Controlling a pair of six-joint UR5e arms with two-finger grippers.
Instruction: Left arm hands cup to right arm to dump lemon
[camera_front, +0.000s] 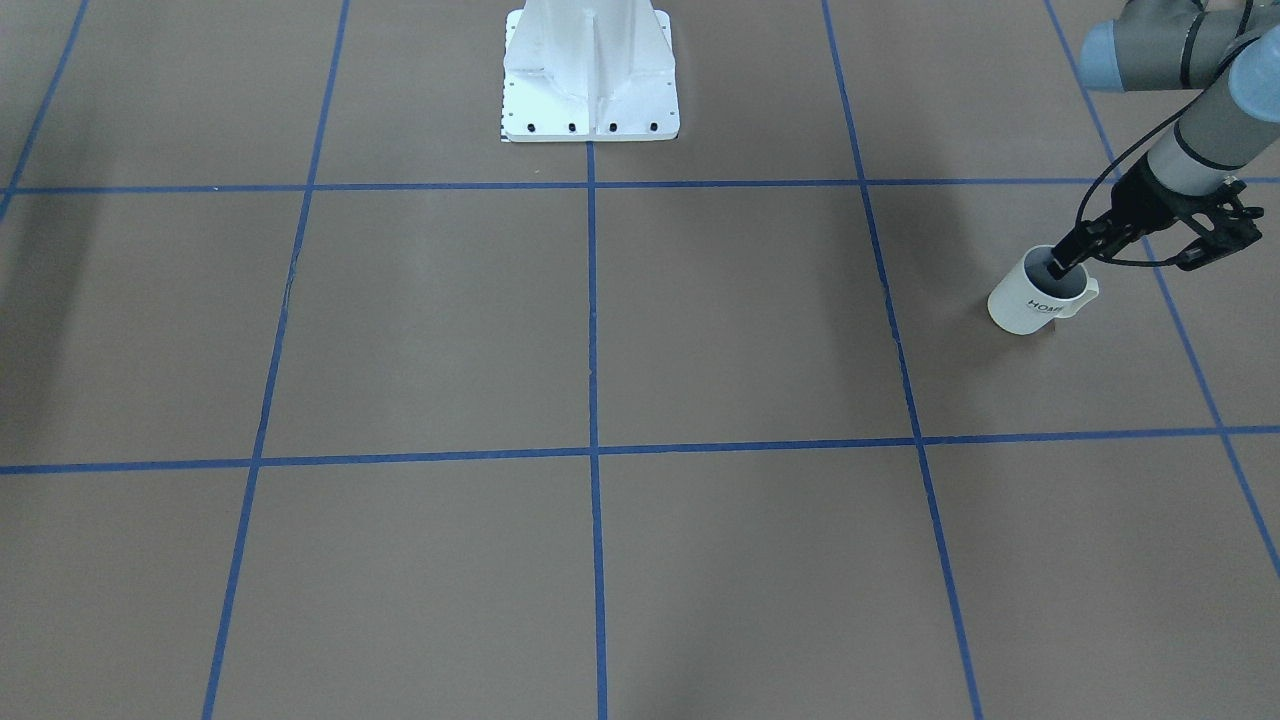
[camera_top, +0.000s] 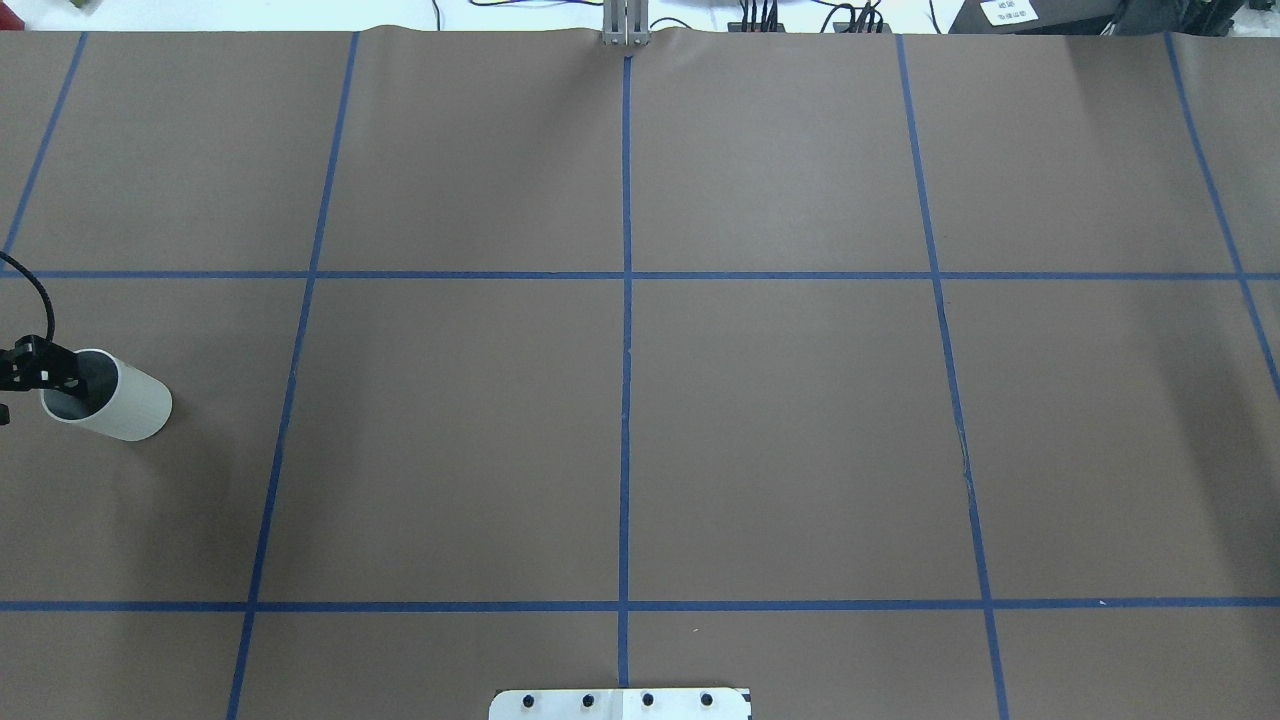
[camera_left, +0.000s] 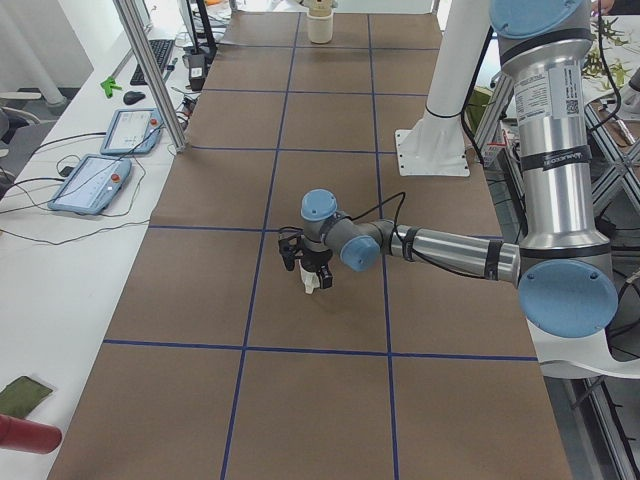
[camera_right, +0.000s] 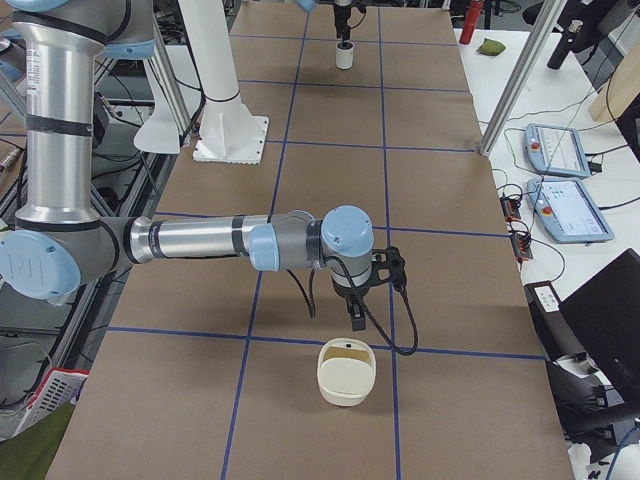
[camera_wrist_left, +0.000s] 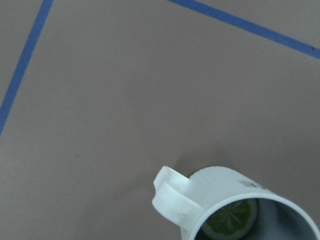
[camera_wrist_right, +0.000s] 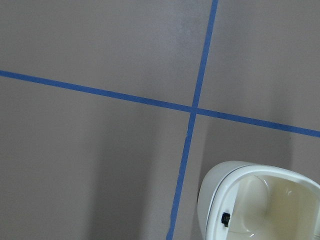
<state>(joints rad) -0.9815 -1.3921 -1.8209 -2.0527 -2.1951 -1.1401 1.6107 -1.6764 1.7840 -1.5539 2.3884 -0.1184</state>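
The off-white cup (camera_front: 1030, 305) with "HOME" on its side stands on the brown table at the robot's far left; it also shows in the overhead view (camera_top: 130, 405). My left gripper (camera_front: 1063, 264) is just starting to close on its rim, one finger inside the mouth. The left wrist view shows the cup's handle and wall (camera_wrist_left: 225, 190) and a yellow-green lemon slice (camera_wrist_left: 232, 220) at its bottom. My right gripper (camera_right: 356, 322) hangs just above and behind a cream bowl (camera_right: 347, 375) at the table's other end. It is open.
The white robot pedestal (camera_front: 590, 75) stands at the table's middle edge. Blue tape lines (camera_top: 626, 300) divide the brown surface into squares. The cream bowl fills the right wrist view's lower right corner (camera_wrist_right: 260, 200). Tablets (camera_right: 560, 150) lie on the white side bench.
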